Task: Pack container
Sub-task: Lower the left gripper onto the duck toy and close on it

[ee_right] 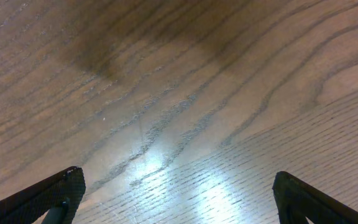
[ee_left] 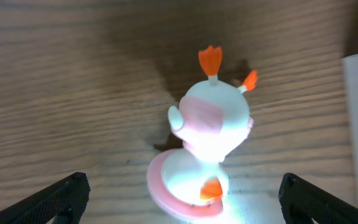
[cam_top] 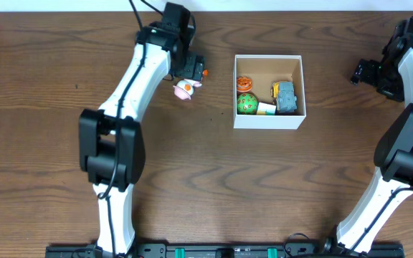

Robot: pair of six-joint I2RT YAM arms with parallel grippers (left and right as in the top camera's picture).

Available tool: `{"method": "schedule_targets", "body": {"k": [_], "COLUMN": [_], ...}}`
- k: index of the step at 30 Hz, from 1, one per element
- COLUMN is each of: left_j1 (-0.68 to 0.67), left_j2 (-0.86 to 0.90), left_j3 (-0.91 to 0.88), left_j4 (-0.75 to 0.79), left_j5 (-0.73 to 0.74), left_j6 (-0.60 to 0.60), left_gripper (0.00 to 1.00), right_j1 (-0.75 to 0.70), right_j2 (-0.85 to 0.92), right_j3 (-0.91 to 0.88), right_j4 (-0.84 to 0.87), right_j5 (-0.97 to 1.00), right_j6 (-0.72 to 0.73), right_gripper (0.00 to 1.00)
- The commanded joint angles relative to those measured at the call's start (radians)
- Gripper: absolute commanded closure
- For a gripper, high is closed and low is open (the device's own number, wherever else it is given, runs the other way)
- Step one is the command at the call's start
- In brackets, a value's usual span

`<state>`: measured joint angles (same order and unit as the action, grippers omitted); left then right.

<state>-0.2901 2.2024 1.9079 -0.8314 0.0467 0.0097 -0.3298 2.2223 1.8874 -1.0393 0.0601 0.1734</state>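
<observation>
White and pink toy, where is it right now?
In the overhead view the white and pink toy is on the table, just left of the container and outside it, right by the open left gripper.

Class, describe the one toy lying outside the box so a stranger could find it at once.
Find the square white-walled cardboard box on the wooden table. Left of it on bare wood lies a small white-and-pink figure with orange tips. It alone is outside; the other toys sit inside.
</observation>
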Motion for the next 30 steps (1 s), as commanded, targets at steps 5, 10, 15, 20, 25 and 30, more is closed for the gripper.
{"method": "schedule_targets", "body": {"k": [5,10,15,20,25,30], "left_j1": [-0.004,-0.004,-0.004,-0.004,-0.004,-0.004], "left_j2": [0.058,0.066,0.066,0.066,0.066,0.066], "left_j3": [-0.002,-0.007,-0.037,-0.070,-0.085,-0.096], "left_j4": [0.002,0.003,0.005,0.006,0.006,0.008], "left_j5": [0.006,0.007,0.007,0.007,0.008,0.022], "left_j6": [0.021,0.021,0.021,0.021,0.021,0.021], "left_gripper": [0.02,0.02,0.02,0.02,0.02,0.02], "right_j1": [-0.008,-0.008,-0.008,-0.008,-0.008,-0.008], "right_j2": [-0.002,-0.002,-0.002,-0.002,-0.002,-0.002], "right_j3": [-0.003,-0.003,-0.003,-0.003,-0.003,-0.003], "right_j4": [0.000,0.000,0.000,0.000,0.000,0.000], "right_j5": [0.003,0.003,0.003,0.003,0.003,0.003], "right_j6": [0.010,0.010,0.010,0.010,0.010,0.010], "right_gripper": [0.01,0.01,0.01,0.01,0.01,0.01]}}
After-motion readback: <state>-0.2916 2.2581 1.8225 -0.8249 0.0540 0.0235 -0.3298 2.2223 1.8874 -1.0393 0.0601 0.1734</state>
